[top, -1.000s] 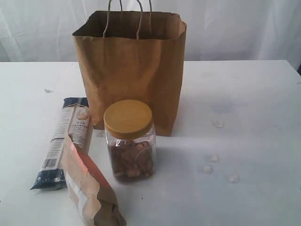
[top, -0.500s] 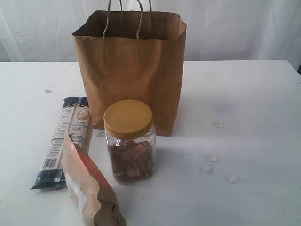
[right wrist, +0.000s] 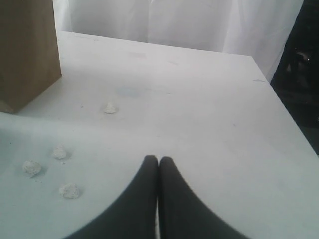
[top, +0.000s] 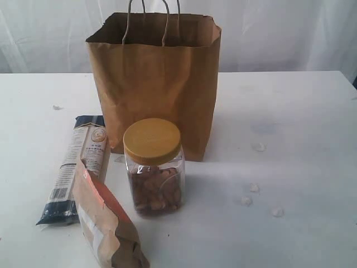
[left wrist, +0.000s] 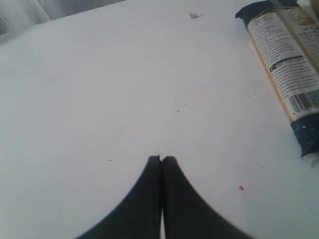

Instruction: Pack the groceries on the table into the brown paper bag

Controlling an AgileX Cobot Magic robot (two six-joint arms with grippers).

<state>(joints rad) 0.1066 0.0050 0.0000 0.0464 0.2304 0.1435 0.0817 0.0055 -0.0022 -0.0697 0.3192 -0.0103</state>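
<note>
The brown paper bag stands upright and open at the back of the white table; one corner shows as the brown paper bag in the right wrist view. In front of it stands the clear yellow-lidded jar. The long navy-beige pasta packet lies flat to its left, seen too as the pasta packet. The brown-orange pouch leans at the front. The bottle, can and carton are out of view. My left gripper and right gripper are shut and empty over bare tabletop; neither shows in the exterior view.
Small white crumbs lie scattered on the right half of the table, also visible as crumbs near my right gripper. One crumb sits at the far left. A white curtain hangs behind the table.
</note>
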